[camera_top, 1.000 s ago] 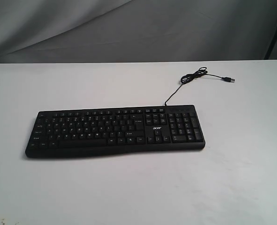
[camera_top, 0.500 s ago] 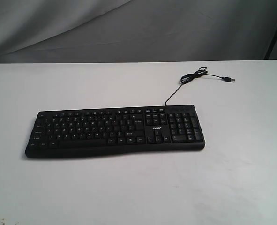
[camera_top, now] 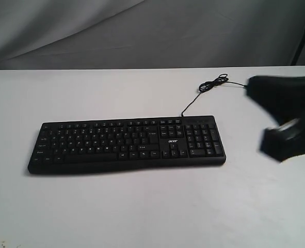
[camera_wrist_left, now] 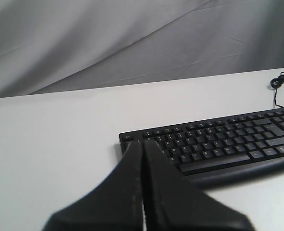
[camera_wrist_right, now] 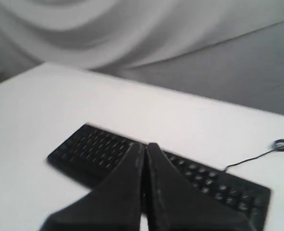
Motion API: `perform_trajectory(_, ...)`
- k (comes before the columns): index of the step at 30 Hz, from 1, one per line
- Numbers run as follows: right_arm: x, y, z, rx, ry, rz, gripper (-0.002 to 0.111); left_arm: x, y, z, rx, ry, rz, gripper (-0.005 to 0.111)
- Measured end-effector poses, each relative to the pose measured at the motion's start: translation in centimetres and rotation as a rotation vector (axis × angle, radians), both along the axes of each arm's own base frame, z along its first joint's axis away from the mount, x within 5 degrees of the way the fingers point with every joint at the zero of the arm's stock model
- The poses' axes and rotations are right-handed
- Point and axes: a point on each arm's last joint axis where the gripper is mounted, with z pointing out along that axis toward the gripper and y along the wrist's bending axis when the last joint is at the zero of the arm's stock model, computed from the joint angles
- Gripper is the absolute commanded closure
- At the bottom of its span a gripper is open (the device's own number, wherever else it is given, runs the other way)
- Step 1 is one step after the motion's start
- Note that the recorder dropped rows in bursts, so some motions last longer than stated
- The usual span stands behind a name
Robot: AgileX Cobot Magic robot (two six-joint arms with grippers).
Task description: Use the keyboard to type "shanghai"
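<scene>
The black acer keyboard (camera_top: 126,143) lies flat across the middle of the white table (camera_top: 142,212), number pad to the right. Its thin USB cable (camera_top: 210,85) coils behind that end. My right arm (camera_top: 286,103) shows as a blurred black shape above the table, to the right of the number pad. In the right wrist view my right gripper (camera_wrist_right: 145,145) is shut and empty, held high to the right of the keyboard (camera_wrist_right: 91,149). The left gripper (camera_wrist_left: 142,143) is shut and empty too, its tips pointing toward the left end of the keyboard (camera_wrist_left: 218,144). It is out of the exterior view.
A creased grey cloth backdrop (camera_top: 142,31) hangs behind the table's far edge. A dark pole (camera_top: 304,31) stands at the back right. Bare white tabletop surrounds the keyboard in front and on the left.
The right arm has swung into the exterior view from the right edge, covering the cable's plug end. The keyboard has not moved.
</scene>
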Motion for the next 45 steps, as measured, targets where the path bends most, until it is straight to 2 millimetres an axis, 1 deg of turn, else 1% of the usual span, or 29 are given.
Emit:
perform_trajectory(2,0.8,3.1,-1.0,-0.077,0.057,0.104,0.108,0.0,0.0,0.0,0.0,0.0,0.0,0.107)
perform_trajectory(4,1.4,6.5,-1.8,-0.155,0.109,0.205,0.108,0.0,0.0,0.0,0.0,0.0,0.0,0.107)
perform_trajectory(7,2.0,11.0,-2.7,-0.232,0.163,0.305,0.108,0.0,0.0,0.0,0.0,0.0,0.0,0.107)
perform_trajectory(10,2.4,15.0,-2.7,-0.266,0.179,0.369,0.108,0.0,0.0,0.0,0.0,0.0,0.0,0.107)
perform_trajectory(12,2.9,17.1,-3.2,-0.294,0.199,0.393,0.108,0.0,0.0,0.0,0.0,0.0,0.0,0.107)
perform_trajectory(14,3.3,18.7,-3.7,-0.314,0.232,0.401,0.108,0.0,0.0,0.0,0.0,0.0,0.0,0.107)
perform_trajectory(17,3.8,20.0,-4.6,-0.335,0.305,0.392,0.108,0.0,0.0,0.0,0.0,0.0,0.0,0.107)
perform_trajectory(22,4.1,20.6,-6.1,-0.372,0.369,0.385,0.108,0.0,0.0,0.0,0.0,0.0,0.0,0.107)
perform_trajectory(26,4.1,20.7,-6.5,-0.382,0.378,0.384,0.108,0.0,0.0,0.0,0.0,0.0,0.0,0.107)
perform_trajectory(29,4.6,21.1,-6.1,-0.378,0.358,0.383,0.108,0.0,0.0,0.0,0.0,0.0,0.0,0.107)
perform_trajectory(32,6.3,21.9,-5.5,-0.376,0.318,0.374,0.108,0.0,0.0,0.0,0.0,0.0,0.0,0.107)
perform_trajectory(36,9.0,24.0,-6.2,-0.418,0.264,0.385,0.108,0.0,0.0,0.0,0.0,0.0,0.0,0.107)
perform_trajectory(41,12.4,27.5,-8.0,-0.51,0.194,0.428,0.108,0.0,0.0,0.0,0.0,0.0,0.0,0.107)
perform_trajectory(45,14.1,29.8,-10.1,-0.571,0.154,0.471,0.108,0.0,0.0,0.0,0.0,0.0,0.0,0.107)
